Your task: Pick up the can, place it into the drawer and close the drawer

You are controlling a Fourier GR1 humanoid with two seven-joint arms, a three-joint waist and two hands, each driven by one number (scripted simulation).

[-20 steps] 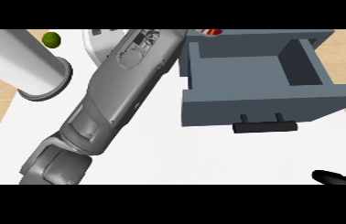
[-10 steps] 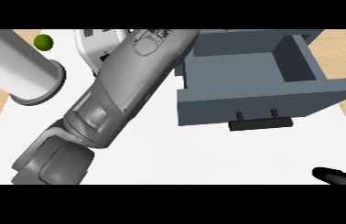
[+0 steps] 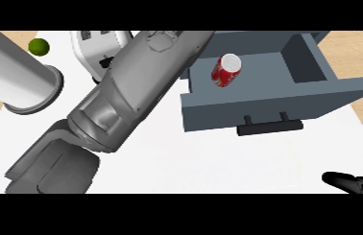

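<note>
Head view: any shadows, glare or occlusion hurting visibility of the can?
Head view: even lighting, no glare; the red can stands in plain sight inside the open grey drawer, whose inner walls are shaded darker. The left forearm blocks much of the frame's left and hides its hand. The right hand shows only at the corner.

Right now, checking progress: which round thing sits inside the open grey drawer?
The red can, standing inside the open grey drawer; the green lime sits outside, far left.

The red can (image 3: 227,70) stands upright inside the open grey drawer (image 3: 262,109), near its left wall.
</note>
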